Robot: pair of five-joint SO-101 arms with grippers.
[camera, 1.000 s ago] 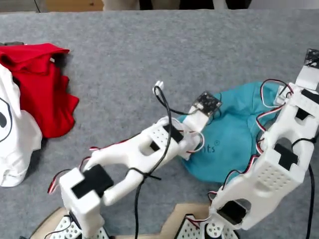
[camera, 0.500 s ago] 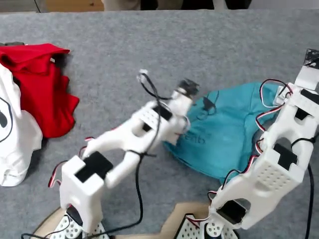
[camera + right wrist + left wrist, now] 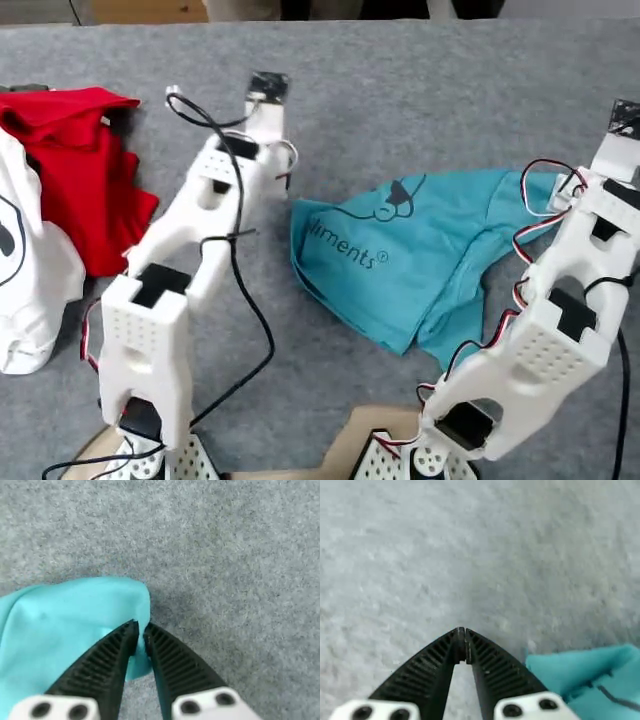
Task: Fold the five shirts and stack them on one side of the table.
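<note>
A teal shirt point(image 3: 410, 260) with dark print lies spread out right of the table's middle. In the right wrist view my right gripper point(image 3: 140, 625) is shut on the rounded edge of the teal shirt point(image 3: 65, 625), at its far right end under the right arm point(image 3: 560, 310). My left arm point(image 3: 215, 190) stretches toward the far left of the middle, a little beyond the shirt's left edge. My left gripper point(image 3: 461, 630) is shut and holds nothing over bare felt, with a corner of the teal shirt point(image 3: 580, 670) beside it.
A crumpled red shirt point(image 3: 90, 170) lies at the far left, and a white shirt point(image 3: 25, 270) with a dark print overlaps it at the left edge. Grey felt point(image 3: 420, 90) covers the table, bare along the far side.
My left gripper dragged the teal shirt's left side leftward and swung away to the far left. The shirt now lies wider. The right arm has stayed put.
</note>
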